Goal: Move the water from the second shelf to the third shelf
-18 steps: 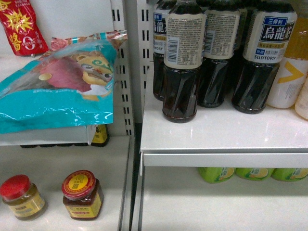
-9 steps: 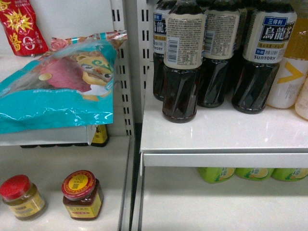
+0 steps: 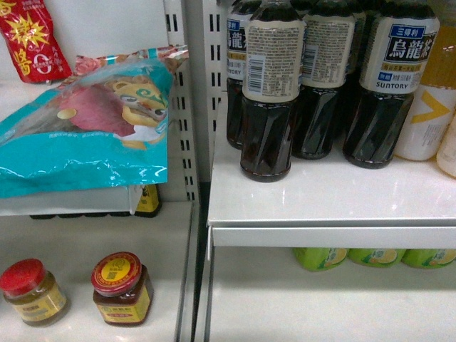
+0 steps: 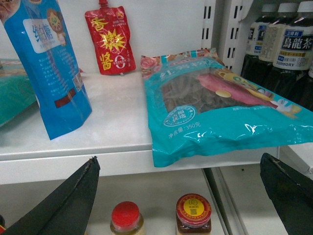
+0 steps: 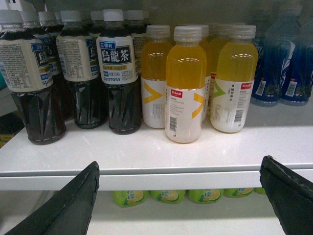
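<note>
Right wrist view first: we see the white metal shelf board (image 5: 161, 161) running straight across ahead of the jaws, stocked in rows so labels face out. Dark oolong tea bottles with cream labels (image 5: 117, 73) stand beyond the left jaw, yellow juice bottles with white caps (image 5: 185, 88) dead ahead between the jaws, and the blue-tinted clear water bottles (image 5: 276, 66) sit far back beyond the right jaw, same shelf, upright. Right gripper (image 5: 178, 196) spread wide, holding nothing, below the shelf edge. Left gripper (image 4: 178, 196) likewise gaping, empty; a teal plastic snack bag (image 4: 215, 107) overhangs its shelf lip ahead of it. We judge the water lies off-centre for the right jaws, so they'd need to line up.
</note>
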{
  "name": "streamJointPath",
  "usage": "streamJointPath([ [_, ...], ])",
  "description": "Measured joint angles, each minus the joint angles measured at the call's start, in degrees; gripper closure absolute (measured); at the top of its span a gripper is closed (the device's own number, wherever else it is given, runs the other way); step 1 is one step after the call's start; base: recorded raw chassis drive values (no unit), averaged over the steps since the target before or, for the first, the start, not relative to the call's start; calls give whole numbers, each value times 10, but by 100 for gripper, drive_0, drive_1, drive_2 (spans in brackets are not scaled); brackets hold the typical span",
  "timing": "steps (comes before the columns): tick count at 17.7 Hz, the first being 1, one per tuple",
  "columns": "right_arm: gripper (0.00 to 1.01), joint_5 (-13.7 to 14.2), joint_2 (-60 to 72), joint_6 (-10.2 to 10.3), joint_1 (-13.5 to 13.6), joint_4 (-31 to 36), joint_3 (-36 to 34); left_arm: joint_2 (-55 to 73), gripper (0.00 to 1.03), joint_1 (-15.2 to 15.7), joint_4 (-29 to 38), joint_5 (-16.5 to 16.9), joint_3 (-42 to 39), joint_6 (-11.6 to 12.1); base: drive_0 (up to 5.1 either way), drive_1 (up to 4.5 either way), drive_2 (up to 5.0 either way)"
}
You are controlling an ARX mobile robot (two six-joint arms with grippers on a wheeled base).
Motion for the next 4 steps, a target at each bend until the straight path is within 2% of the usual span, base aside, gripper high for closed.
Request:
streamJointPath([
  [4,3,0,0,0,0,0,0,0,5,0,0,0,0,0,0,0,0],
])
